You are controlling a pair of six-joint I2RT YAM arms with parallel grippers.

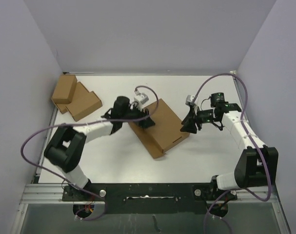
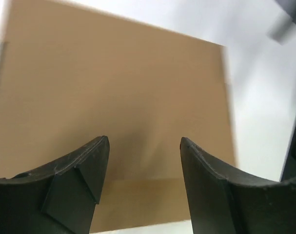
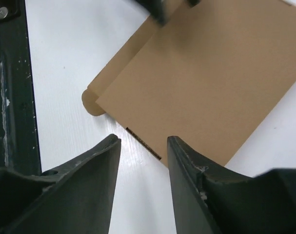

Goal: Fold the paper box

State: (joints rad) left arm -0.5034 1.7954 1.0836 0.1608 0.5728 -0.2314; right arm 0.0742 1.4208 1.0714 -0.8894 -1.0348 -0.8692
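**Step in hand (judged):** closing the lid of the paper box point(image 1: 160, 127) and seating its flap.

**Position.** The paper box lies flat on the table point(image 1: 113, 161), between the two grippers.

**Left gripper** point(image 1: 139, 117): jaws moderately wide, holding nothing. The lid panel lies directly below and ahead of its fingertips point(image 2: 91, 161).

**Right gripper** point(image 1: 191, 123): jaws narrowly parted, empty, with bare table showing between them. The box corner lies just ahead, not touching. A rounded tab point(image 3: 89, 102) protrudes ahead and to the left from under the lid.

**Procedure.**
1. Press the left gripper flat onto the panel to pin the lid.
2. Bring the right gripper to the free edge squarely.
3. Push along the flap's fold line, not across it, so the cardboard does not buckle.

**Clearance.** Open table lies behind and to the right of the right gripper. A dark frame rail point(image 3: 11, 97) runs along its left. Two smaller boxes point(image 1: 74, 97) sit well away from the left gripper.
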